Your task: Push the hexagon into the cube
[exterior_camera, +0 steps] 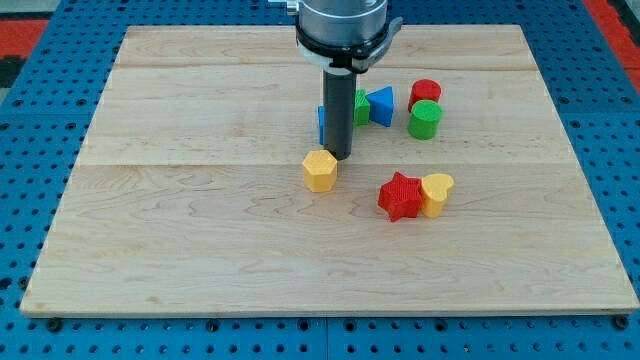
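Note:
A yellow hexagon [320, 170] lies near the board's middle. A blue cube [322, 123] stands just above it toward the view's top, mostly hidden behind my rod. My tip [339, 157] rests on the board just right of and slightly above the hexagon, close to or touching its upper right edge, and in front of the cube.
A green block [361, 107] and a blue triangle [381, 105] sit right of the cube. A red cylinder [426, 93] and a green cylinder [424, 119] stand further right. A red star [400, 196] touches a yellow heart [437, 193] at lower right. The wooden board [200, 230] lies on a blue pegboard.

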Tool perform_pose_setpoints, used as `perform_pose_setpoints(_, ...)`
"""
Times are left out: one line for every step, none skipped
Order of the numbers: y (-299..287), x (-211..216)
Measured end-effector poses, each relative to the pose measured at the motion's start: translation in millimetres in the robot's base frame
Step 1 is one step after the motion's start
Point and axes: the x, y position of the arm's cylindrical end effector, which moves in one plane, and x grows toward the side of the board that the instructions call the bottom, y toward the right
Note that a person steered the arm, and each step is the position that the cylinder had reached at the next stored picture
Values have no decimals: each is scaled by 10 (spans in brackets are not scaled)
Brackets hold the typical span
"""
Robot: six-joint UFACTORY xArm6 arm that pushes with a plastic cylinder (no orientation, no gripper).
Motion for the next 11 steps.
perform_pose_setpoints(-291,1)
perform_pose_setpoints(-819,1)
perform_pose_setpoints(-1453,16)
perform_pose_setpoints(-1523,289)
perform_pose_setpoints(-1082,460)
perform_pose_setpoints(-816,505)
perform_pose_setpoints(-582,519)
perform_pose_setpoints(-256,431)
perform_pose_setpoints(-307,518)
perform_pose_setpoints(-273,748)
perform_pose_setpoints(38,752)
